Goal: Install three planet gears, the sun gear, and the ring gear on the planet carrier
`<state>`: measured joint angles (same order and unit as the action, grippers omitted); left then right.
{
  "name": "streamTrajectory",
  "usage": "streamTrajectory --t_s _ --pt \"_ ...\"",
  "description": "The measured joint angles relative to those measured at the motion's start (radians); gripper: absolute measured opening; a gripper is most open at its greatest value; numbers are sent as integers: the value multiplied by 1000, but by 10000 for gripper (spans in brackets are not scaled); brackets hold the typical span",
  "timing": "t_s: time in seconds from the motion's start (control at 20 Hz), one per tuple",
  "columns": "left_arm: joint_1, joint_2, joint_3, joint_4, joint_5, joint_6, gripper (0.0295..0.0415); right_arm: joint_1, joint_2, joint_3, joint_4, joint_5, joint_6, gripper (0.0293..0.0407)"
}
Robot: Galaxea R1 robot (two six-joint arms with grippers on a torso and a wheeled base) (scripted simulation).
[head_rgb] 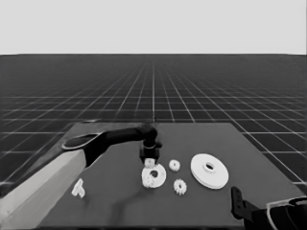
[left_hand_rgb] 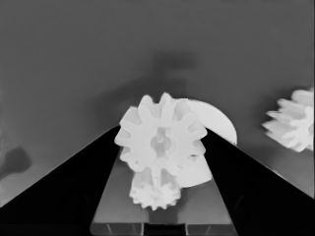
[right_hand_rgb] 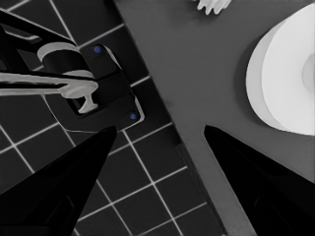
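Note:
My left gripper [head_rgb: 150, 160] hangs just over the far edge of the smaller round part [head_rgb: 160, 173], shut on a small toothed gear [head_rgb: 150, 163]. In the left wrist view that gear [left_hand_rgb: 161, 140] sits clamped between the two fingers of the left gripper [left_hand_rgb: 161, 132]. Under it a second gear [left_hand_rgb: 153, 192] rests on the smaller round part [left_hand_rgb: 216, 120]. Two more gears lie loose on the table, one [head_rgb: 174, 165] to its right and one [head_rgb: 180, 186] nearer the front. The larger round part [head_rgb: 209, 170] lies farther right. My right gripper [head_rgb: 236, 194] waits open at the lower right corner.
A thin white piece [head_rgb: 78, 188] lies at the left, close to the left arm's pale forearm. The right wrist view shows the table's edge, the larger round part [right_hand_rgb: 290, 73], a gear [right_hand_rgb: 211, 5] and dark machinery [right_hand_rgb: 88, 83] past the edge.

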<state>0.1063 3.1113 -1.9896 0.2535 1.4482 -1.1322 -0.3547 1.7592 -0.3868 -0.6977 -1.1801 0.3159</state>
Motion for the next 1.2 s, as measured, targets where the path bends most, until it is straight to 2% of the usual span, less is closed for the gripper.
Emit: streamTrajectory --t_s 0.3,0.4,0.45,0.55,0.8,0.95,1.2 --pt "14 7 -21 13 -11 11 312 0 0 0 0 0 0 385" --pt "14 8 -22 13 -11 11 372 0 0 0 0 0 0 385" --pt "14 8 -22 13 -11 11 381 0 0 0 0 0 0 385" --pt "14 8 -22 13 -11 11 384 0 0 0 0 0 0 385" --pt "14 8 -22 13 -11 11 385 0 0 0 0 0 0 385" --pt "-98 -30 92 -82 52 -51 385 0 0 0 0 0 0 385" --pt "-127 -33 101 -109 62 -56 385 0 0 0 0 0 0 385"
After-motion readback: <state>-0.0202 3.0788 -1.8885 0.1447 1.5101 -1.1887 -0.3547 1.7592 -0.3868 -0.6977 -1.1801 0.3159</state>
